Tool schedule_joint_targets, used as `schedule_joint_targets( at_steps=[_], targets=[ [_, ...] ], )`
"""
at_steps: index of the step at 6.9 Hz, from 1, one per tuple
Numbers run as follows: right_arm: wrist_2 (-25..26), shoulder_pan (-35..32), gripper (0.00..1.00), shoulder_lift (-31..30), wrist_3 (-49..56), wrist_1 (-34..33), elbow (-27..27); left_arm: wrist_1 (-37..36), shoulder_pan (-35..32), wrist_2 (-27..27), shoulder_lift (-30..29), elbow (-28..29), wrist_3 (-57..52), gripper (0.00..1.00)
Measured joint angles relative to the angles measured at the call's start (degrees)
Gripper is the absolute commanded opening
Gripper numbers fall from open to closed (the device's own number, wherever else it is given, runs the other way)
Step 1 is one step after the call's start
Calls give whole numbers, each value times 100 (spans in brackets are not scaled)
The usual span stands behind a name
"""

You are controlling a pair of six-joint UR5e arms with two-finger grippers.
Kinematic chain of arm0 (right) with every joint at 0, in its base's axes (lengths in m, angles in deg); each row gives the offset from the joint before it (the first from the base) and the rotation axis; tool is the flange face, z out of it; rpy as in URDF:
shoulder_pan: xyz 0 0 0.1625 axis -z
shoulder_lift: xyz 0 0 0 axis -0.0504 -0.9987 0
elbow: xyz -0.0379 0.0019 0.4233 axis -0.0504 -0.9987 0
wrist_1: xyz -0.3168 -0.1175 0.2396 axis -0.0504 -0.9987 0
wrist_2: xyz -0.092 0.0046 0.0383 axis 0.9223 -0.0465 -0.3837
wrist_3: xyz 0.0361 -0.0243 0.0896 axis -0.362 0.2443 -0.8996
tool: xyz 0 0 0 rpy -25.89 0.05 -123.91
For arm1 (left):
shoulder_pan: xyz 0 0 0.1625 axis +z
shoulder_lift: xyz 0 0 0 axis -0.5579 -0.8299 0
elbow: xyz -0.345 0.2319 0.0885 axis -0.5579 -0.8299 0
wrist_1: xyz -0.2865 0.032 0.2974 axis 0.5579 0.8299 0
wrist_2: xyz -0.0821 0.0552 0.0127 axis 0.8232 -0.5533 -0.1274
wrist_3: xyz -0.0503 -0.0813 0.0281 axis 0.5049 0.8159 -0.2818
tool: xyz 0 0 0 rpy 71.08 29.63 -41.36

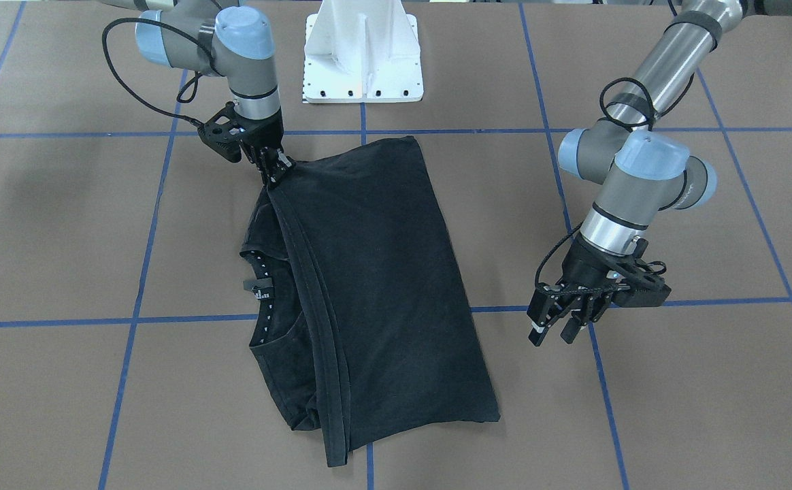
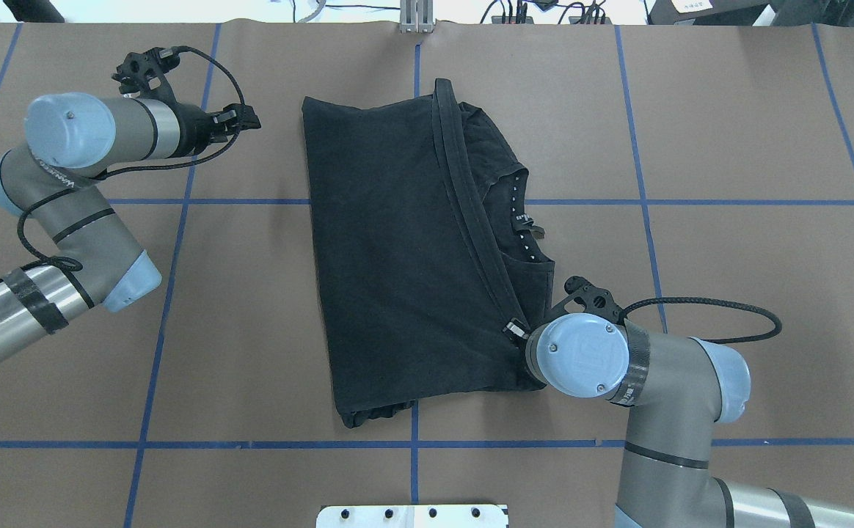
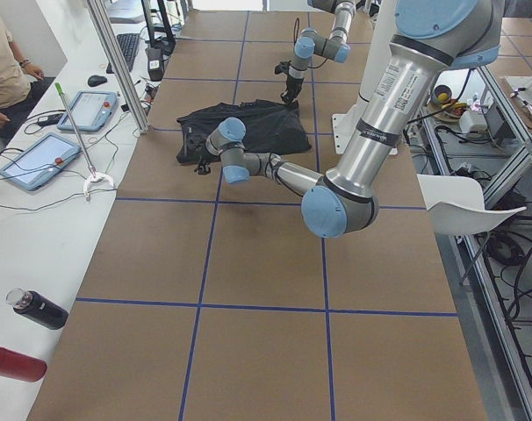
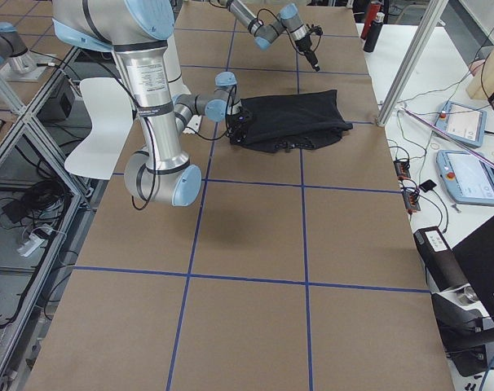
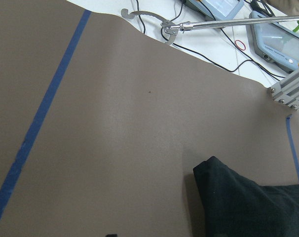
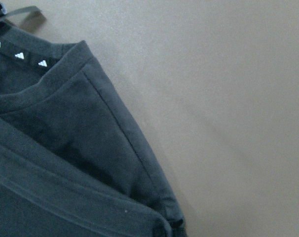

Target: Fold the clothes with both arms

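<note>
T-shirt [image 1: 382, 272]: black, folded over on itself, lying flat near the middle of the table [image 1: 675, 408], just in front of the white base [image 1: 363, 51]

Fold: the top layer covers most of the shirt; its stitched hem [image 1: 314, 272] runs the length of the pile, toward the robot's right

Collar [image 1: 263, 286]: sticks out from under the hem on the robot's right side, with a row of small white triangles inside the neckline

Right gripper [image 1: 275, 170]: down at the shirt's corner nearest the base, fingers closing on the end of the hem but not yet pinching the cloth

Right arm [image 1: 239, 47]: wrist points almost straight down over that corner

Left gripper [image 1: 552, 335]: fingers spread, holding nothing, above bare table beyond the shirt's far corner on the robot's left, apart from the cloth

Left arm [image 1: 641, 177]: bent at the elbow, reaching out over the table on the robot's left

Blue tape lines [image 1: 185, 318]: mark a grid on the brown table; the shirt lies across one crossing
</note>
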Motion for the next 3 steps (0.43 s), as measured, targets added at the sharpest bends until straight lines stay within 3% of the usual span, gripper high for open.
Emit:
schedule_joint_targets(
  at_steps=[3],
  targets=[
    [-15, -20, 0, 8, 8, -87, 106, 9, 0, -5, 1, 9, -3, 73]
  ],
)
